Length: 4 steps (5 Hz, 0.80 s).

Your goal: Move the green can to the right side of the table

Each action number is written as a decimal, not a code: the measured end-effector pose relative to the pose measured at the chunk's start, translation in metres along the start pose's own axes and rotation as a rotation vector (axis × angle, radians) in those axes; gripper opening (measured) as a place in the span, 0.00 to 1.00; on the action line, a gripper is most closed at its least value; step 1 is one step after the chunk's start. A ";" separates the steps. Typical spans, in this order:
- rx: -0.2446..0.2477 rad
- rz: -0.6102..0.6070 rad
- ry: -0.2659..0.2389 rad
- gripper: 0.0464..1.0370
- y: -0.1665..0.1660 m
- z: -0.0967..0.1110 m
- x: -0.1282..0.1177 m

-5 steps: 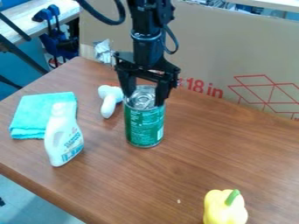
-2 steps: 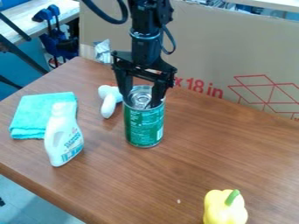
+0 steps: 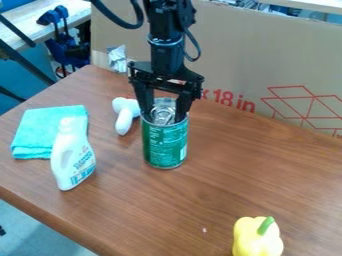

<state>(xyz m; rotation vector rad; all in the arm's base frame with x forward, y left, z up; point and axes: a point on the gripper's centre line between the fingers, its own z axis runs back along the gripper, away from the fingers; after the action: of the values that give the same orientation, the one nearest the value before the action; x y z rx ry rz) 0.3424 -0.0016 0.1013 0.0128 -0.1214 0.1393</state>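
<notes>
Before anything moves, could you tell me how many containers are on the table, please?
2: the can, under the gripper, and the bottle, by the cloth.

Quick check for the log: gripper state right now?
Gripper: open, its fingers spread at the top of the upright green can; whether they press on it cannot be told.

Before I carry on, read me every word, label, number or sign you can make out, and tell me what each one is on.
"x 18 in": red print on the cardboard box, just beside the end effector; anything ahead of the "x" can't be made out.
Green can: pale print, too small to read.
White bottle: a label with several lines, too small to read reliably.
</notes>
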 end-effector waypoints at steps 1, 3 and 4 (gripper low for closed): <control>-0.103 -0.007 -0.002 0.96 -0.027 -0.007 0.003; -0.247 -0.216 0.041 0.96 -0.119 -0.010 0.002; -0.284 -0.353 0.091 0.96 -0.147 -0.015 0.005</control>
<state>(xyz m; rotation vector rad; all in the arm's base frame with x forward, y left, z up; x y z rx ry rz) 0.3695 -0.1461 0.0866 -0.2541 -0.0454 -0.2309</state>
